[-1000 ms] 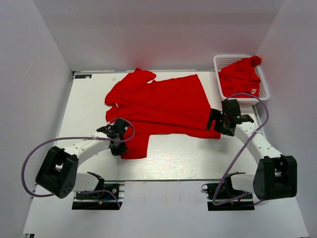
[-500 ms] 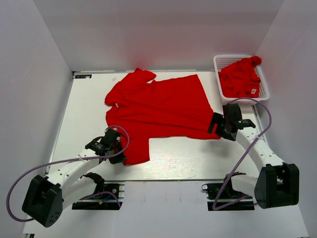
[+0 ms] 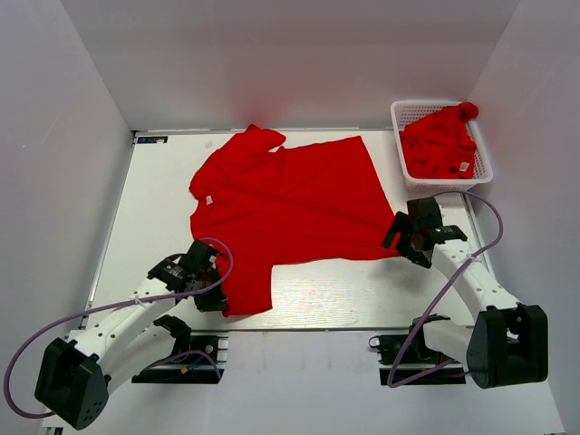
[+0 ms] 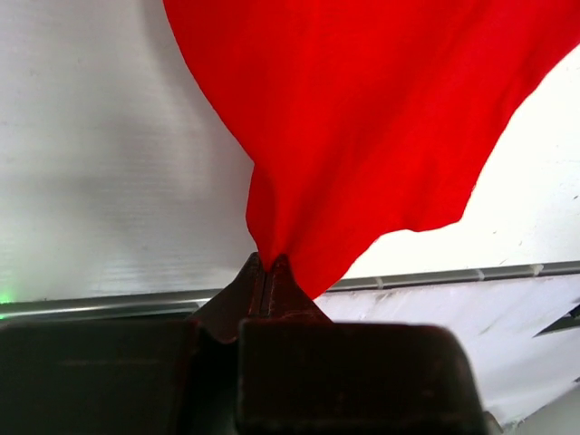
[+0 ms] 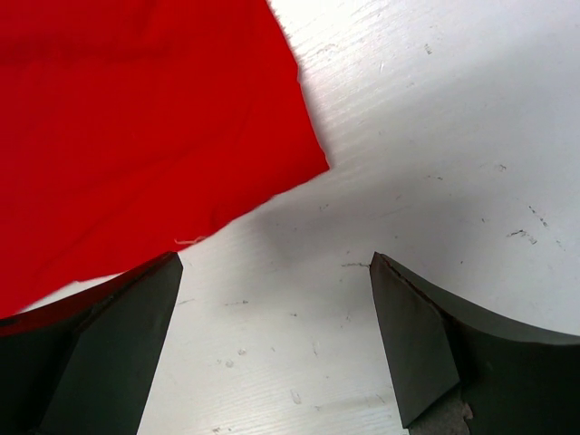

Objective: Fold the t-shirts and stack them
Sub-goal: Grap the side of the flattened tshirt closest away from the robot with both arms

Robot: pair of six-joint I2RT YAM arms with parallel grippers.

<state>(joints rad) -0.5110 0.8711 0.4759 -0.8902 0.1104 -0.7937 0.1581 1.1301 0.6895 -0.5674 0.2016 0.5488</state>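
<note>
Spread t-shirt: the spread t-shirt (image 3: 290, 199) lies mostly flat on the table (image 3: 154, 208). In the top view it covers the centre, from the far edge down to the lower left of centre.
Its label: a small white label (image 3: 207, 200) shows at the cloth's left edge.
Left gripper: the left gripper (image 3: 210, 292) sits at the lower left of the top view, at the shirt's lowest flap. Its jaws are pressed together on the hem.
Left wrist view: the red cloth rises out of the pinched tips of the left gripper (image 4: 267, 270) as a gathered fold. It fans out towards the top of the frame.
Right gripper: the right gripper (image 3: 400, 237) sits right of centre, just beside the shirt's near right corner. Its jaws stand wide apart and hold nothing.
Right wrist view: bare table shows between the fingers (image 5: 419, 340). The cloth's corner fills the upper left, its edge running down behind the left finger. Whether they touch cannot be told.
Second t-shirt: the second t-shirt (image 3: 438, 143) is bunched in the basket (image 3: 399, 122) at the upper right. It is well apart from both grippers.
</note>
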